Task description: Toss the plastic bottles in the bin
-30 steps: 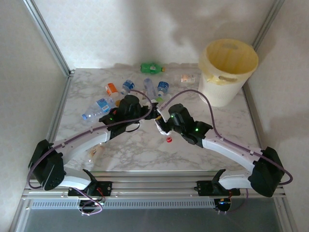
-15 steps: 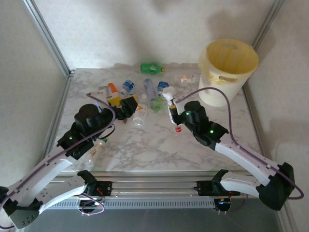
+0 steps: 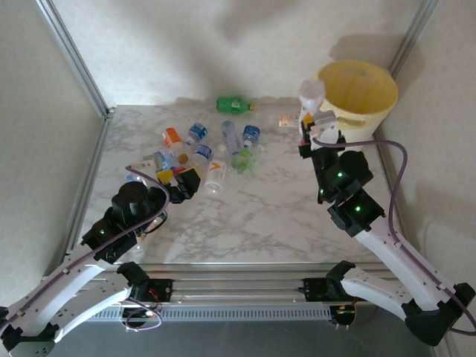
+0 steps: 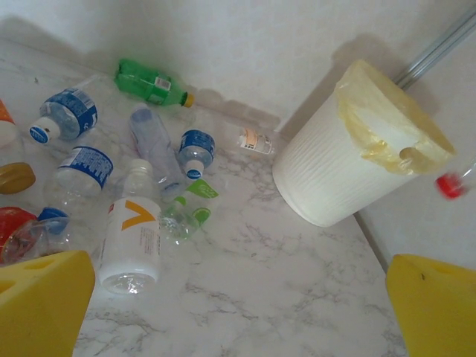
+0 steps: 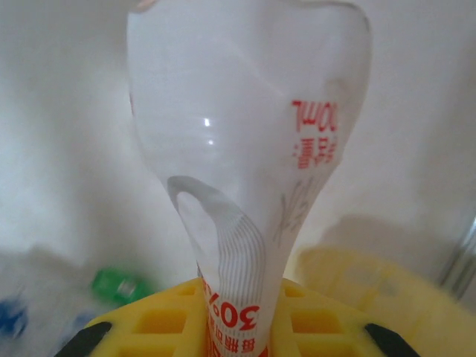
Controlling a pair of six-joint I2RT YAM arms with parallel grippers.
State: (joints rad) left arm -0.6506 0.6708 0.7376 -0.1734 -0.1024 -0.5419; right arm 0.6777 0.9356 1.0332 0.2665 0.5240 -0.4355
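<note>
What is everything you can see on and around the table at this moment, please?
Green bottle: one, green, lying at the table's far edge.
Blue-labelled bottles: at least three, clear, in the cluster left of centre.
White bottle: one, orange mark, cluster's near side.
Orange-labelled bottle: one, cluster's left.
Small bottle: one, clear with a pale label, by the bin's foot.
Clear bottle with red print: one, raised beside the bin's rim.
Bin: one, cream-white with a yellow liner, far right corner.
Table: one, white marble.
Left gripper: yellow pads, open, beside the cluster.
Right gripper: yellow pads, shut on the clear bottle with red print.
</note>
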